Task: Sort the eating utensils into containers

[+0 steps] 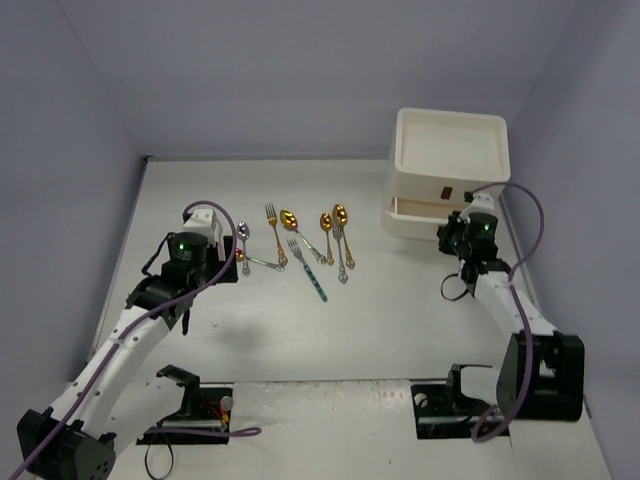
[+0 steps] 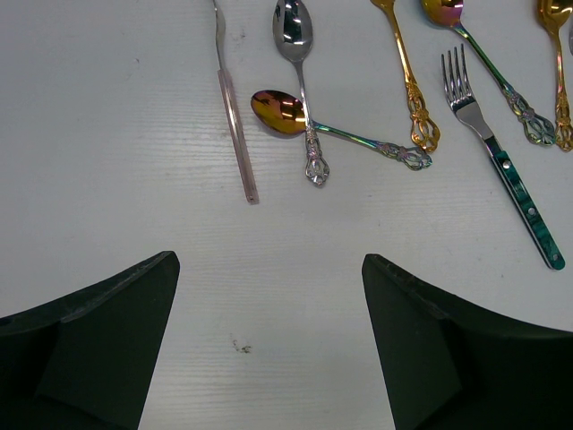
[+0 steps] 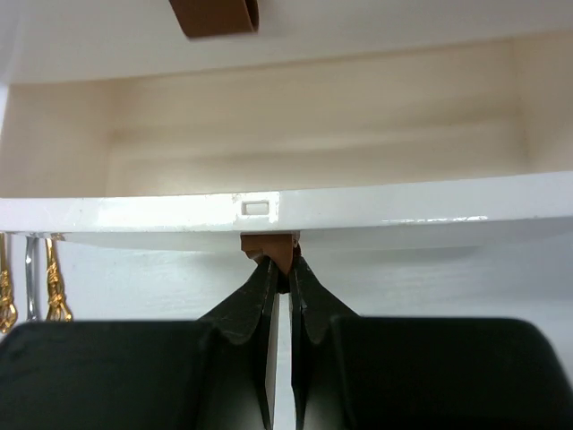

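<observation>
Left claw [image 2: 269, 260]: fingers spread wide, nothing held, poised over bare desk [image 2: 107, 179] just short of the utensil spread. Right claw [image 3: 279, 269]: pinched narrow on the small brown handle [image 3: 269, 249] of an open drawer [image 3: 269, 210], fingertips closed on the handle under the drawer's front lip. Cabinet [image 1: 450, 150]: cream-white, boxy, at the far right of the desk, well apart from the cutlery; gripped drawer drawn partly out toward the arms; second brown handle [image 3: 215, 16] on the front above it; exact tier of the open drawer not determinable. Utensils [image 1: 300, 245]: loose on the desk in one cluster near centre, between the two arms, closer to the left claw. Itemised from the left wrist view, left to right: thin pale-pink handle [image 2: 235, 116], working end cut off by the frame; silver spoon [image 2: 295, 36] with ornate handle, crossing and touching a gold-bowled spoon [image 2: 279, 112] with iridescent handle; gold ornate handle [image 2: 412, 90], head out of frame; teal-handled fork [image 2: 501, 161], silver tines pointing away from the claw, apart from its neighbours; gold spoon with iridescent stem [image 2: 483, 63]; further gold piece [image 2: 560, 72] at the right edge, type not clear.
</observation>
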Available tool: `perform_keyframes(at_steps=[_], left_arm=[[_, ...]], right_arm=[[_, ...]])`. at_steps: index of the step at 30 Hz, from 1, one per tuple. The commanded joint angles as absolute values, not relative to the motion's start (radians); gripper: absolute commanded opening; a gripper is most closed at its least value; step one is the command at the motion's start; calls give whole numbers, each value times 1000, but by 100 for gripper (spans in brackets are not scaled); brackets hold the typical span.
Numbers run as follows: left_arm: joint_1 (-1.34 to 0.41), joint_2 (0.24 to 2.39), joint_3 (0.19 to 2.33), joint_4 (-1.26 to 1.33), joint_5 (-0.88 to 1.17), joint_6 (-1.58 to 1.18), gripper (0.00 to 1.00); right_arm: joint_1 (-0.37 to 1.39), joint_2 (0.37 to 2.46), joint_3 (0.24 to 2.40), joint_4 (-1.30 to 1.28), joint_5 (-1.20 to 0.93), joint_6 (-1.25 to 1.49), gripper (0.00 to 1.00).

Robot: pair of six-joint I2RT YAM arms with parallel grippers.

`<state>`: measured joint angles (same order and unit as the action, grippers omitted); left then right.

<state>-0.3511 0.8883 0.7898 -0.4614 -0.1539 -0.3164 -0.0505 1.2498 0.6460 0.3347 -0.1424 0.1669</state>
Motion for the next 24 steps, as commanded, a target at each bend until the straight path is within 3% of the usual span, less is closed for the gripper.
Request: perform_keyframes(at_steps=[1,24], left_arm=[[-345,879,815,-406,-146,-304,81],[-359,884,816,-414,-145,-310,81]], right_arm=[[-51,1100,600,314,-96,216,0],[-34,895,532,112,-117,321,0]])
